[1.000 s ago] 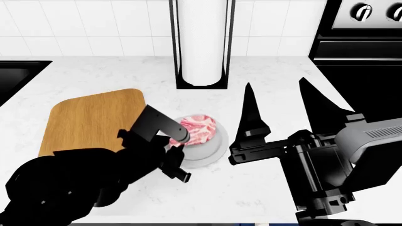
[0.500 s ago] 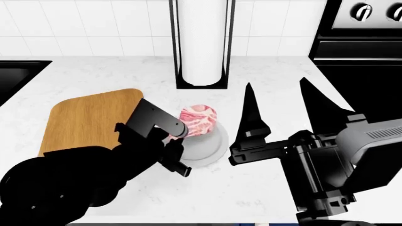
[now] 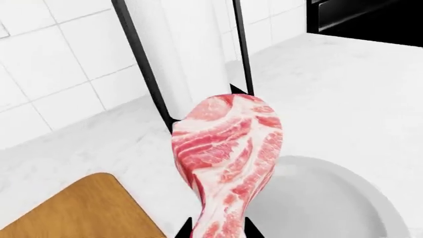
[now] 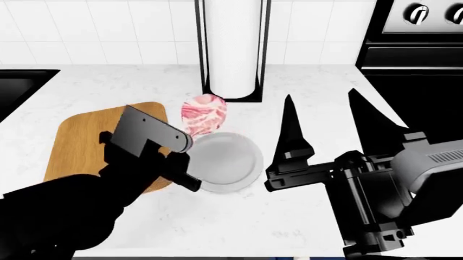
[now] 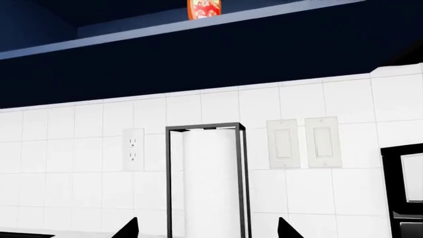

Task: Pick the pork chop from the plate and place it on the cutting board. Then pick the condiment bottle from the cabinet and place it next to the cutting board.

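Note:
My left gripper (image 4: 190, 142) is shut on the narrow end of the pork chop (image 4: 203, 115), which hangs lifted above the counter between the plate (image 4: 233, 162) and the cutting board (image 4: 90, 138). In the left wrist view the pink marbled pork chop (image 3: 228, 153) stands up between my fingertips, with the plate (image 3: 330, 203) bare to one side and the cutting board's corner (image 3: 73, 213) to the other. My right gripper (image 4: 326, 116) is open and empty, right of the plate. The orange-red condiment bottle (image 5: 203, 9) shows on the cabinet shelf high in the right wrist view.
A white paper-towel roll in a black wire stand (image 4: 231, 49) stands at the tiled back wall just behind the plate. A black sink (image 4: 18, 86) lies at the far left. A black stove (image 4: 412, 59) borders the counter at the right.
My left gripper has lifted the pork chop off the plate and carried it up and to the left, toward the cutting board. The plate now lies bare. The right arm has barely moved.

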Available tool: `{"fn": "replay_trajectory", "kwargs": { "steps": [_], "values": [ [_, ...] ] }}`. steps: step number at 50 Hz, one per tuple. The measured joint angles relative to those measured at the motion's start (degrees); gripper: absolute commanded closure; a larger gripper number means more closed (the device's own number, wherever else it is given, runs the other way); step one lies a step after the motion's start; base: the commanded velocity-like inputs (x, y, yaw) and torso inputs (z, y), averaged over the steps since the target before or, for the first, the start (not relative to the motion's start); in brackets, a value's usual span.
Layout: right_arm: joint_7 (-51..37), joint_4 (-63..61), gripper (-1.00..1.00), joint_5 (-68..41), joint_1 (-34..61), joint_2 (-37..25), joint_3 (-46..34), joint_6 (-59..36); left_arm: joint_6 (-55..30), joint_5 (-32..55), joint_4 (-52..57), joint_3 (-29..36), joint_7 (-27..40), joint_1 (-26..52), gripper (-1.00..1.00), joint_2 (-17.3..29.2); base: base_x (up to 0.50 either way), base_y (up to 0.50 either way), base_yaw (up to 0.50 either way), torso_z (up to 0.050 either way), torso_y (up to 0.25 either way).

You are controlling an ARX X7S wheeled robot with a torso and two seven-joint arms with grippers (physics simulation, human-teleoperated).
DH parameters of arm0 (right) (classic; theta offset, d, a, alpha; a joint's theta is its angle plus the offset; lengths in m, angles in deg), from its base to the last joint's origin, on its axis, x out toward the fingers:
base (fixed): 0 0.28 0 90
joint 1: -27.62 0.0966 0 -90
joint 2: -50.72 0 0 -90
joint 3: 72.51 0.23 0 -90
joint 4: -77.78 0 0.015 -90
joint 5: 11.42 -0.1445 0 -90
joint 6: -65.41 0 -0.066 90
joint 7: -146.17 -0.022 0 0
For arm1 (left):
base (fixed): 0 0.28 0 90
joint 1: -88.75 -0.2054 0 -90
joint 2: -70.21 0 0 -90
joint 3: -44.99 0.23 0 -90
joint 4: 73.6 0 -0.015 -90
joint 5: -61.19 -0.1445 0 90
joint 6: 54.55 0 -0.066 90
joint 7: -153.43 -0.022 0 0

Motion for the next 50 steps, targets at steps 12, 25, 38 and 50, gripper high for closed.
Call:
{"fn": "replay_trajectory", "kwargs": {
  "steps": [12, 25, 38, 50],
  "values": [
    [-0.38, -0.31, -1.0, -0.44, -0.18, -0.42, 0.23, 0.55, 2.67, -4.9, 2.54, -1.88, 4.3, -2.52, 1.0, 3.7, 0.0, 0.0, 0.0, 0.0, 0.001],
    [-0.6, -0.37, -1.0, -0.54, -0.47, -0.82, 0.26, 1.23, 5.32, -8.77, -1.64, -3.53, 6.56, -4.19, 1.0, 4.95, 0.0, 0.0, 0.0, 0.0, 0.001],
    [-0.87, -0.29, -1.0, -0.62, -0.42, -1.06, -0.03, 1.55, 8.56, -12.49, -9.05, -3.11, 6.45, -5.67, 1.0, 4.4, 0.0, 0.0, 0.0, 0.0, 0.0],
    [-1.14, -0.21, -1.0, -0.71, -0.23, -1.23, -0.38, 1.7, 10.63, -14.54, -13.84, -1.97, 5.5, -6.82, 1.0, 3.83, 0.0, 0.0, 0.0, 0.0, 0.001]
  ]
}}
